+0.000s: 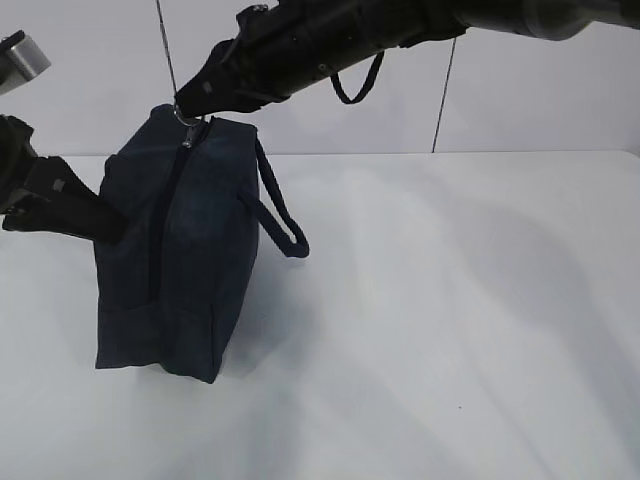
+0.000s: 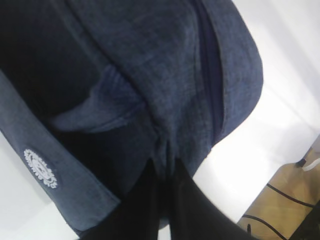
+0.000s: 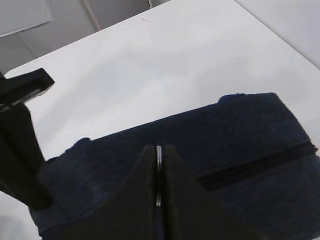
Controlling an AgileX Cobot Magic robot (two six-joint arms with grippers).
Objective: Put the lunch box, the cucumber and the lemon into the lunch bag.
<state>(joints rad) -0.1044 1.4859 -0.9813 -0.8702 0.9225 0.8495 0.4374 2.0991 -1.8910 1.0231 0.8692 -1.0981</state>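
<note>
Holding lunch bag (image 1: pixel 185 250) with both grippers, zipper (image 1: pixel 165 215) closed.

Left gripper (image 2: pixel 165 175) pinches a fold of fabric at the bag's left side, likely bracing it; right gripper (image 3: pixel 158 175) is clamped on the silver ring pull (image 1: pixel 190 122) at the top. Lunch box, cucumber and lemon not visible.

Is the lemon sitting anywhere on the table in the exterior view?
No, only the lunch bag stands on the white table, with both grippers at it; no lemon shows.

A white table (image 1: pixel 450 320) meets a pale paneled wall (image 1: pixel 540 90); black cables (image 2: pixel 280 197) cross what seems wooden flooring (image 2: pixel 290 185).
</note>
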